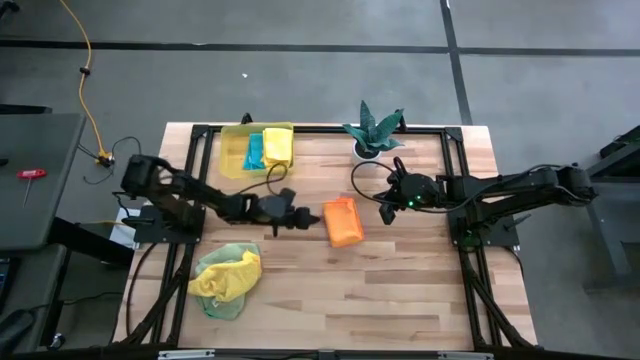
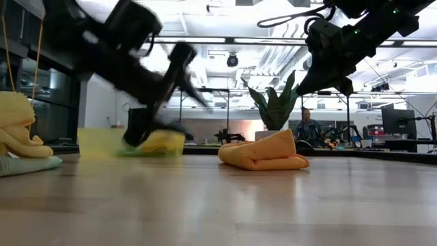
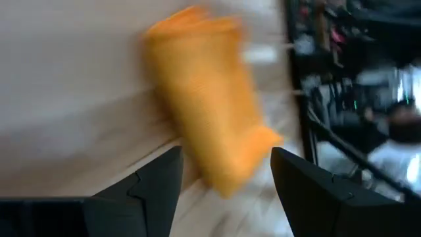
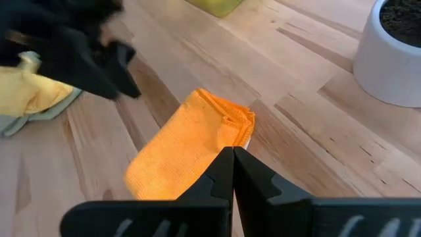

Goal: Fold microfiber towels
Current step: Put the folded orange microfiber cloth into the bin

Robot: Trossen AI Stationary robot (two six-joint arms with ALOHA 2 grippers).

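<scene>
- The orange towel [image 1: 343, 221] lies folded into a compact packet near the middle of the worktop [image 1: 400, 300]; this one looks finished.
- The left tool [image 1: 300, 217] stands just beside the orange towel, on its left side in the high view. Its two fingers are spread apart and nothing is between them; the left wrist view shows the towel ahead of the gap, not inside it.
- The right tool [image 1: 385, 205] hangs above the worktop, near the orange towel on its other side. Its fingers are pressed together and it carries nothing.
- In the yellow bin [image 1: 232, 160] at the far edge lie a teal towel [image 1: 254, 151] and a yellow towel [image 1: 278, 147]. They look flat and tidy, so I judge them as already folded.
- At the front left a crumpled yellow towel [image 1: 228, 274] lies on a light green towel [image 1: 222, 303]. These two are not folded, so I think they are the work that is left.
- The folded orange towel is not in the bin yet.
- A potted plant [image 1: 373, 130] stands at the far edge, away from the work.
</scene>
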